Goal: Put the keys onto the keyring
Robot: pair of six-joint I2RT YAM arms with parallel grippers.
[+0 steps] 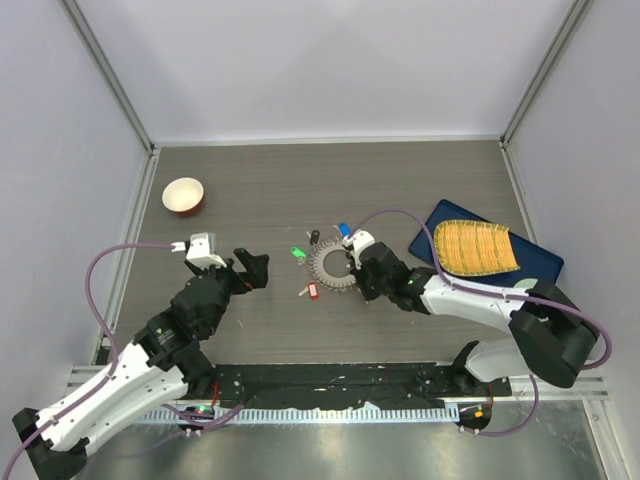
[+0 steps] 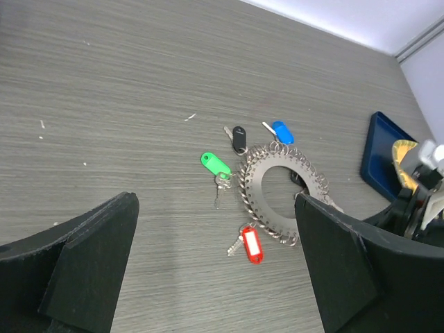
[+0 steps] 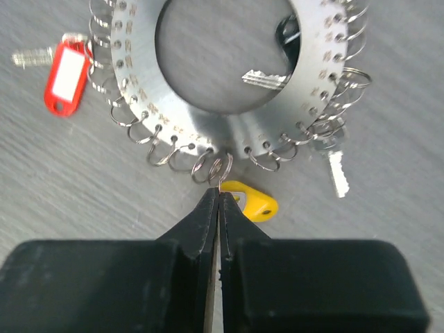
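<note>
top view: the left gripper [image 1: 250,270] stands wide open and empty at 9 o'clock of the keyring [image 1: 318,264], well apart; the right gripper [image 1: 352,272] sits at its 3 o'clock rim.

left wrist view: the green-tagged key [image 2: 216,164], red-tagged key [image 2: 251,244] and blue-tagged key [image 2: 282,132] lie at the rim.

right wrist view: jaws shut, tips meeting a wire loop [image 3: 220,168] at 6 o'clock, the yellow-tagged key [image 3: 255,203] just beside. the thin loop could slip off such fine tips, or a tug could drag the whole keyring.

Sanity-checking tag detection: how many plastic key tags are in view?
6: green tag left of the keyring, black tag and blue tag at its far edge, another black tag inside its opening, red tag near-left, yellow tag at the right gripper's tips. Others may be hidden.
</note>
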